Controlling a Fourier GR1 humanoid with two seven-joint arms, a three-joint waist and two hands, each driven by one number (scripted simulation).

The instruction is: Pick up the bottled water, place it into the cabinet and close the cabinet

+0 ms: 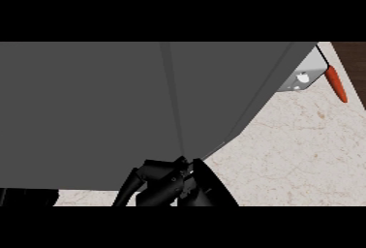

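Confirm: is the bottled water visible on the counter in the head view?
No. Only the grey cabinet, a red carrot-like item and a silver-grey object at the counter's far right, and black parts of the robot show; no bottle appears.

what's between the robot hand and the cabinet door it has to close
Nothing visible: the robot hand is right at the lower edge of the grey cabinet door. The bottled water is not in view.

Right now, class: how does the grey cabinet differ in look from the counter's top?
The cabinet is plain dark grey; the counter is pale with faint veins. The cabinet fills most of the view; the counter shows only at right and below. Both look smooth.
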